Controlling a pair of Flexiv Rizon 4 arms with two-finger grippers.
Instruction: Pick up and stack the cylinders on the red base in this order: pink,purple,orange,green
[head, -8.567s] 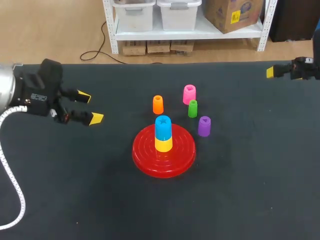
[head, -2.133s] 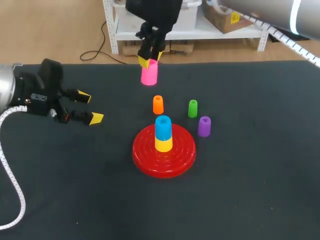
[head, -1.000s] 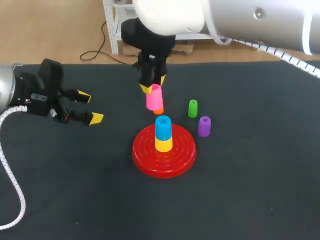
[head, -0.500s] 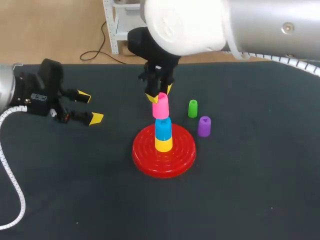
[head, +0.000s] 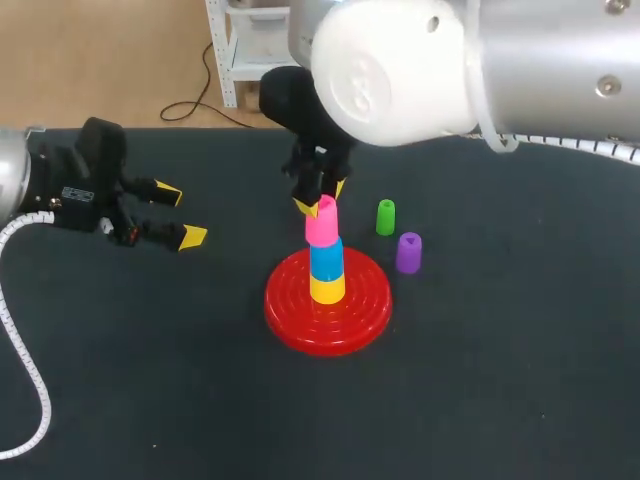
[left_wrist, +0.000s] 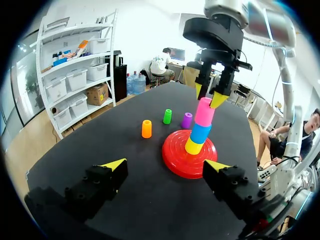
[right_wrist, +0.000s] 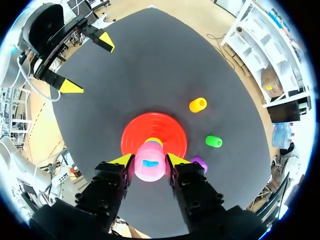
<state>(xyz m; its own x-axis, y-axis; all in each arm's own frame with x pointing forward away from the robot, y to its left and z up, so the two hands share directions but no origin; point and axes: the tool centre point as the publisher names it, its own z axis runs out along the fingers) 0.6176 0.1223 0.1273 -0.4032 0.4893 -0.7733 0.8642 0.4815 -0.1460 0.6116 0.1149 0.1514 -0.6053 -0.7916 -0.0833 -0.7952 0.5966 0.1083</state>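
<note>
Pink cylinder (head: 321, 222) — lower, atop blue cylinder (head: 325, 258)

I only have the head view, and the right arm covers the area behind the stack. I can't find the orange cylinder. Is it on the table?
Observer: Yes. The left wrist view shows the orange cylinder upright beside the red base, apart from it.
Operator: Are the right gripper's fingers actually on the pink one?
Observer: In the right wrist view, the right gripper has a yellow tip against each side of the pink cylinder.
Operator: Is pink lined up over the stack?
Observer: Looking straight down in the right wrist view, a blue patch shows through the hole in pink's top, and only a sliver of the yellow cylinder shows past pink's edge.
</note>
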